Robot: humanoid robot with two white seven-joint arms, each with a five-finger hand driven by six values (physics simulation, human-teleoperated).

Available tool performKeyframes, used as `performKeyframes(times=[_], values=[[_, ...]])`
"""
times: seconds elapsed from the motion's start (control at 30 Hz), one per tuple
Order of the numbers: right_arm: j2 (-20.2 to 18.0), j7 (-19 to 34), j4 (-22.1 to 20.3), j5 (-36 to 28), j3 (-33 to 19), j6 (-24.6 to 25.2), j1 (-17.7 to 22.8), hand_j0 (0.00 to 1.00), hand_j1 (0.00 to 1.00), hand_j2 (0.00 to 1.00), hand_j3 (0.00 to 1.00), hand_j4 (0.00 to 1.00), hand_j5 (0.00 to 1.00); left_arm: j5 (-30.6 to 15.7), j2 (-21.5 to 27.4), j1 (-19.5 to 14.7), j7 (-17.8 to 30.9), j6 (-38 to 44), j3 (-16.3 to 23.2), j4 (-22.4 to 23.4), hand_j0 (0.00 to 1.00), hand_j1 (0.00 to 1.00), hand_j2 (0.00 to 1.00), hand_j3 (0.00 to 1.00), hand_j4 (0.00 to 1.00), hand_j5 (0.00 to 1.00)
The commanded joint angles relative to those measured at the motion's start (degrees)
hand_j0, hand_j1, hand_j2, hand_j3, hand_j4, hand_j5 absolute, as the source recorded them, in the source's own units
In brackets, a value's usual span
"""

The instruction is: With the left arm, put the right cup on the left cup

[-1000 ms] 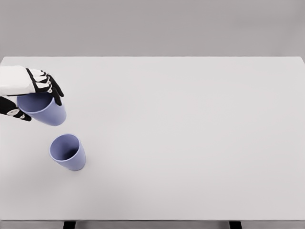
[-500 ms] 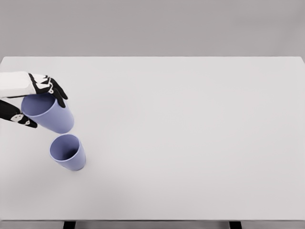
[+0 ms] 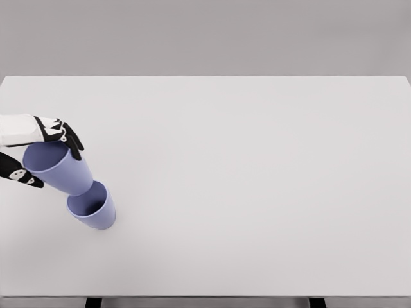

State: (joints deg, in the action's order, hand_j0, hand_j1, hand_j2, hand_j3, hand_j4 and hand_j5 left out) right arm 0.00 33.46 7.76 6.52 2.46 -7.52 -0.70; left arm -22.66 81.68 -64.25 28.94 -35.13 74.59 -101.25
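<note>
The left hand (image 3: pixel 35 138), coming in at the picture's left edge, is keeping its fingers (image 3: pixel 70 138) clamped around the rim of the held cup (image 3: pixel 59 168), tilted with its base pointing down-right. Compared with a second ago, that cup is sitting lower, and its base is now meeting the rim of the standing cup (image 3: pixel 93 206) on the tabletop (image 3: pixel 257 179). Judging by this, the stacking is nearing seating, though the tilt is probably needing straightening before release.
</note>
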Motion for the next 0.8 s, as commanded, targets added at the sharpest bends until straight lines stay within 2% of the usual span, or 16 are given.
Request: performKeyframes(times=[0.0,0.17,0.2,0.23,0.33,0.4,0.47,0.77], values=[[0.0,0.0,0.0,0.1,0.0,0.0,0.0,1.0,1.0,1.0,1.0,1.0,1.0,-0.5,-0.9,0.2,-0.1,0.1,-0.2,0.0,0.42,0.42,0.42,0.42,0.42,0.42],[0.0,0.0,0.0,0.1,0.0,0.0,0.0,1.0,1.0,1.0,1.0,1.0,1.0,-0.5,-0.7,1.4,-0.2,0.1,-0.2,0.0,0.43,0.43,0.43,0.43,0.43,0.43],[0.0,0.0,0.1,0.1,0.0,0.0,0.0,1.0,1.0,1.0,1.0,1.0,1.0,-0.4,-0.7,1.4,-0.2,0.1,-0.2,0.0,0.46,0.46,0.46,0.46,0.46,0.46],[0.0,0.0,0.1,0.1,0.0,0.0,0.0,1.0,1.0,1.0,1.0,1.0,1.0,-0.4,-0.7,1.4,-0.2,0.1,-0.2,0.0,0.5,0.5,0.5,0.5,0.5,0.5],[0.0,0.0,0.0,0.1,0.0,0.0,0.0,1.0,1.0,1.0,1.0,1.0,1.0,-0.3,-0.6,1.4,-0.3,0.1,-0.2,0.0,0.86,0.86,0.86,0.86,0.86,0.86],[0.0,0.0,0.1,0.1,0.0,0.0,0.0,1.0,1.0,1.0,1.0,1.0,1.0,-0.3,-0.6,1.4,-0.4,0.1,-0.2,0.0,0.92,0.92,0.92,0.92,0.92,0.92],[0.0,0.0,0.0,0.1,0.0,0.0,0.0,1.0,1.0,1.0,1.0,1.0,1.0,-0.3,-0.6,1.4,-2.1,0.1,-0.2,0.1,0.93,0.93,0.93,0.93,0.93,0.93],[0.0,0.0,0.0,0.1,0.0,0.0,0.0,1.0,1.0,1.0,1.0,1.0,1.0,-0.3,-0.8,1.3,-2.1,0.1,-0.3,0.0,0.93,0.93,0.93,0.93,0.93,0.93]])
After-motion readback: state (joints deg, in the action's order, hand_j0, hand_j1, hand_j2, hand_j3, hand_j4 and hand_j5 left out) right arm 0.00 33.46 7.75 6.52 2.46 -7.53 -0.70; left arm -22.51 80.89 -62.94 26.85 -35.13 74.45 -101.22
